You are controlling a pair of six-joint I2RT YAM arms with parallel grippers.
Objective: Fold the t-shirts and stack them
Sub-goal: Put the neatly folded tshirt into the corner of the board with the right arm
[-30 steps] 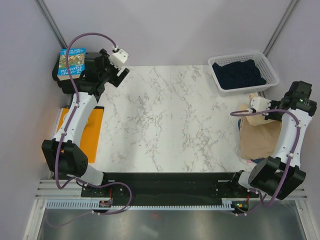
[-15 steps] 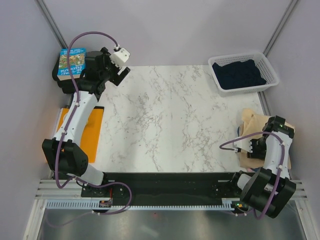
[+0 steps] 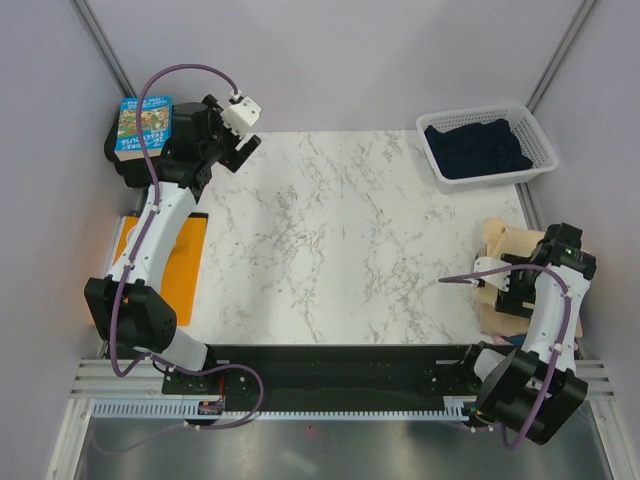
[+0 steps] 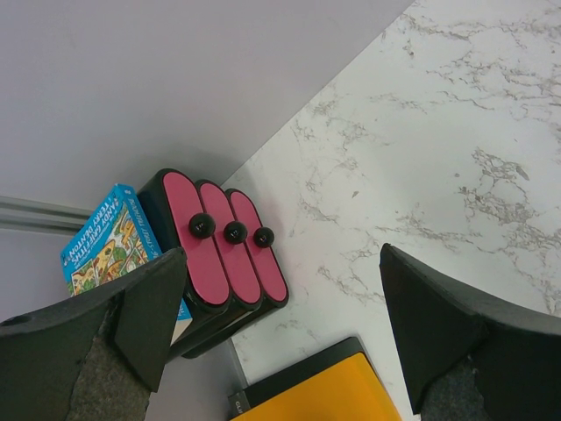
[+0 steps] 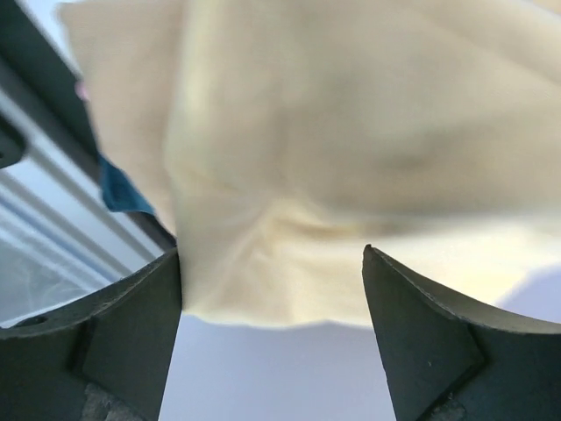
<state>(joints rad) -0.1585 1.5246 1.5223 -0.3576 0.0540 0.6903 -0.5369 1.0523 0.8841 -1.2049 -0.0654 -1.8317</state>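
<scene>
Ok so, poses first. The left arm rises from its base at the near edge and stretches to the far-left corner, wrist tipped down over the table's edge. The right arm stands up at the near right, bends at the elbow and folds back down on itself, so its wrist sits low over the right edge.

The surface is a white marble-pattern table [image 3: 330,230], with pale grey walls all round and metal posts in the far corners. On the far left there's a blue printed book leaning on a black case with three pink panels and black knobs [image 4: 232,250]. Nearer, a flat orange sheet [image 3: 185,275] lies along the left edge. In the far-right corner a white plastic mesh basket [image 3: 535,128] holds a dark navy t-shirt [image 3: 478,148]. A tan cloth t-shirt [image 3: 505,245] lies crumpled at the right edge, and it looks creamier in the wrist view.

Claws: the left claw [image 3: 240,150] is spread wide with nothing in it, and hangs above the corner by the black case. The right claw [image 3: 508,292] is also spread wide, right over the tan shirt, and the cloth fills the view past its fingers [image 5: 131,333]. Nothing is pinched between them, but I can't tell if the tips touch the fabric.
</scene>
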